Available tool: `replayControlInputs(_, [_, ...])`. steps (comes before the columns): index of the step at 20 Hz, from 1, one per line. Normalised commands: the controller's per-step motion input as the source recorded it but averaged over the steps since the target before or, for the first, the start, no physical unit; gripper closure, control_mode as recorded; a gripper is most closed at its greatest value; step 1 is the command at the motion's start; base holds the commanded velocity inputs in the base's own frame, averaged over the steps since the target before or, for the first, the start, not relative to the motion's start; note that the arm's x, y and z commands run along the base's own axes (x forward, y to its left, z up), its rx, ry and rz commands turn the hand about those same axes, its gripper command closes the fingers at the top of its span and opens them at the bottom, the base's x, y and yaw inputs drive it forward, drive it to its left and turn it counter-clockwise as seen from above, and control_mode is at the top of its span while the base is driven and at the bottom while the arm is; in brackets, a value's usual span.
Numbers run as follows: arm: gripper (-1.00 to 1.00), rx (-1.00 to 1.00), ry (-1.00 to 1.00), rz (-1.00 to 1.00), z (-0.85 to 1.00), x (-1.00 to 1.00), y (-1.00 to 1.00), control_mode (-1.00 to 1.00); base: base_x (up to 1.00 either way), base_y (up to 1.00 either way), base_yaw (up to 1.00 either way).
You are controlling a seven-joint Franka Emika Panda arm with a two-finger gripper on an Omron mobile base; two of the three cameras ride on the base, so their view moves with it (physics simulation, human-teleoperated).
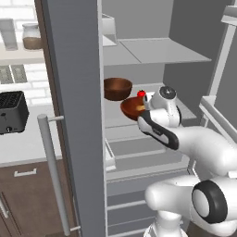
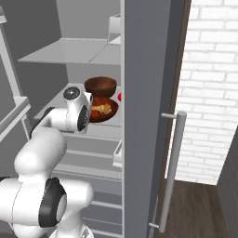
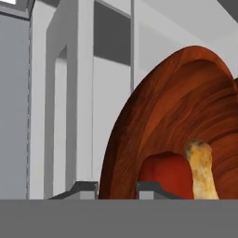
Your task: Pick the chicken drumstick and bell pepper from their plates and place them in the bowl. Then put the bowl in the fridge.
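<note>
The reddish-brown bowl [image 1: 131, 107] [image 2: 104, 109] [image 3: 176, 111] is inside the open fridge [image 1: 157, 52], just over its middle shelf and tilted. My gripper [image 3: 118, 189] is shut on the bowl's rim, with one finger on each side of the wall. The red bell pepper [image 3: 167, 174] [image 2: 95, 112] and the golden chicken drumstick [image 3: 202, 169] [image 2: 107, 109] lie inside the bowl. The plates are out of view.
A second dark brown bowl [image 1: 117, 88] [image 2: 100, 85] stands on the same shelf behind the held one, with a small red thing [image 1: 141, 93] beside it. The open fridge door [image 1: 76, 92] with its bar handle [image 1: 53, 176] stands left. A black toaster [image 1: 11, 111] sits on the counter.
</note>
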Motion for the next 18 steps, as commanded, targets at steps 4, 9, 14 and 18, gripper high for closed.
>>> replayControlInputs(4, [1.0,0.0,0.01,0.0,-0.28,0.39,0.0,-1.0,0.0,0.0,0.0])
replayControlInputs(9, [1.0,0.0,0.0,0.0,-0.21,0.53,0.0,-1.0,0.0,0.0,0.0])
replayControlInputs(14, [1.0,0.0,0.01,0.0,-0.06,0.52,0.0,-1.0,0.0,0.0,0.0])
replayControlInputs(18, [1.0,0.0,0.09,0.0,-0.08,0.32,0.0,-1.0,0.0,0.0,0.0])
